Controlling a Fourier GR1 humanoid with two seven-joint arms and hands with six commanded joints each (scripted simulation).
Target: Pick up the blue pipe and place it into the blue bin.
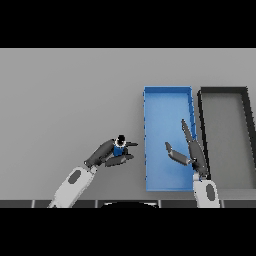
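Note:
The blue pipe [119,148] is a short blue piece with a dark ring at its top, just left of the blue bin [155,107]. My left hand [106,153] comes in from the lower left, and its thumb and fingers are closed around the pipe. Whether the pipe still touches the table I cannot tell. My right hand [194,152] is over the bin's right side with its fingers straight and its thumb spread, holding nothing.
A dark grey bin [248,120] stands right of the blue bin, its left wall close to my right hand. Bare grey table stretches to the left and toward the back.

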